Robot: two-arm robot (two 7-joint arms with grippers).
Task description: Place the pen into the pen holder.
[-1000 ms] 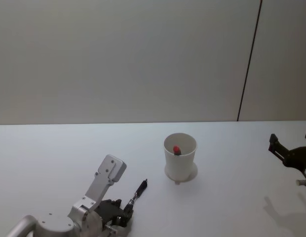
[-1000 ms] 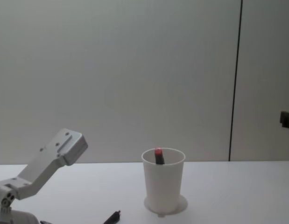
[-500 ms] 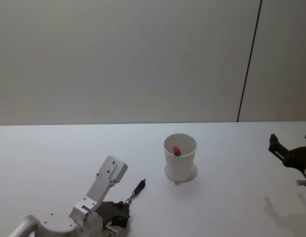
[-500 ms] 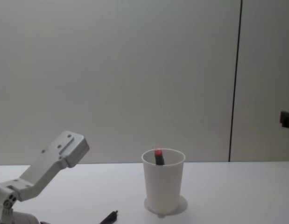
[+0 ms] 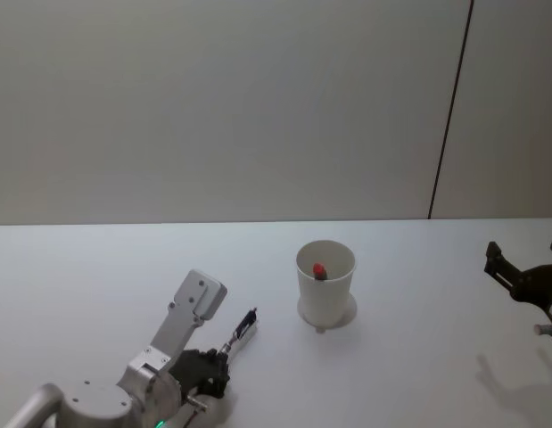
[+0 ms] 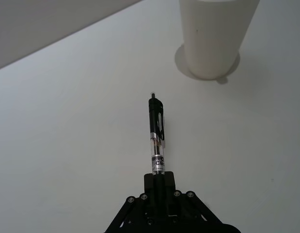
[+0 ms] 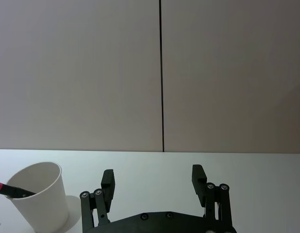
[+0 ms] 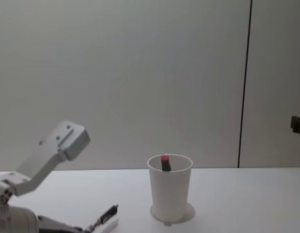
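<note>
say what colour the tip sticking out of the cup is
The tip is red; the chest view shows it best.

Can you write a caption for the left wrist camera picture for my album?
The left gripper holds a black pen pointed toward the white paper cup.

The pen holder [image 5: 325,283] stands on the table [image 5: 97,285] near its middle, a little toward the right edge, with a second pen [image 5: 318,269] leaning inside it. The pen [image 5: 239,330] is left of the holder and nearer the front edge, apart from it, one end toward the holder, the other clamped in the left gripper [image 5: 224,357]. The right gripper [image 7: 153,178] hangs by the right edge, well apart from the holder
</note>
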